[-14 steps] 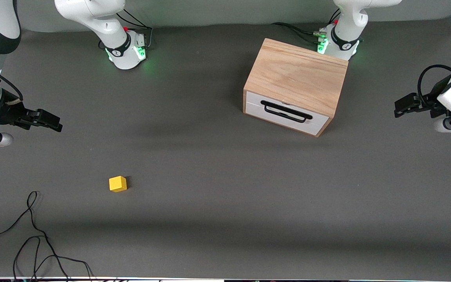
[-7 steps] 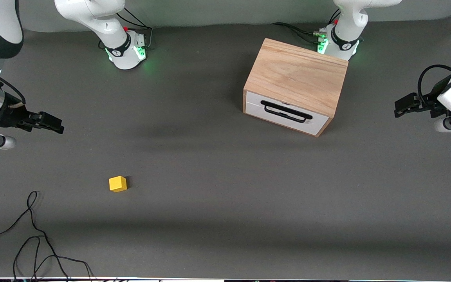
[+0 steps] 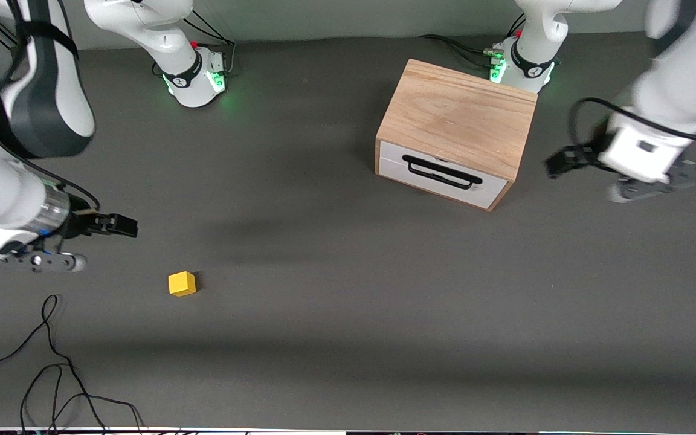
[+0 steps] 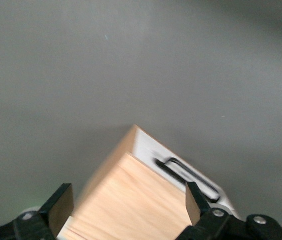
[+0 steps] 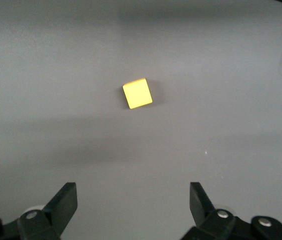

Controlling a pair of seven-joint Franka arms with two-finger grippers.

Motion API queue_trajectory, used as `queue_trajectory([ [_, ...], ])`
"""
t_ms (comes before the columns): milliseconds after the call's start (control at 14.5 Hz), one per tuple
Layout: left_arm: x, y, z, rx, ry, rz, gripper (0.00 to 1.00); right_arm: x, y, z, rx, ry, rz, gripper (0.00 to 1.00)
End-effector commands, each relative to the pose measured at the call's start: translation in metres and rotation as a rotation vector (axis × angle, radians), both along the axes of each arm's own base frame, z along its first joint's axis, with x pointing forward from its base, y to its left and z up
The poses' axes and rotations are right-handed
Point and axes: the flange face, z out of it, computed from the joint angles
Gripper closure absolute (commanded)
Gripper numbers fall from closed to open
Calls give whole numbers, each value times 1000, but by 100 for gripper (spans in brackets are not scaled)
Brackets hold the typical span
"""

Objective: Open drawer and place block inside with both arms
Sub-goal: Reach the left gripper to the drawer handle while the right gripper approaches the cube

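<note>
Grey table mat (image 3: 324, 272), front view: your block (image 3: 182, 283) sits toward the right arm's end, nearer the camera than the oak box (image 3: 458, 124), whose drawer (image 3: 441, 174) is closed. Right gripper (image 3: 119, 225) hovers near the block; left gripper (image 3: 556, 162) hovers beside the box.

Left wrist view: fingers (image 4: 61, 207) spread, box (image 4: 131, 200) w/ handle (image 4: 185, 175) between them.

Right wrist view: fingers (image 5: 63, 202) spread, holding nothing, block (image 5: 137, 93) apart from them.

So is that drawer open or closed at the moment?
Closed. The drawer has its white front flush with the wooden box, and its black handle is untouched.
</note>
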Motion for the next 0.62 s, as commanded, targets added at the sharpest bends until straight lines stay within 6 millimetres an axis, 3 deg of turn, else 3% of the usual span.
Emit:
queue_trajectory([
  [0,-12,-58,-8,24,47,346,0,6,2,-19,-6,-13,17,0],
  [138,-22,-114,-19,55,61,495,0,9,2,-42,-7,-13,19,0],
  [345,-30,-166,-47,124,90,673,0,10,0,-73,1,-41,100,0],
  [552,-37,-176,-67,179,138,731,0,13,0,-91,6,-26,189,0],
])
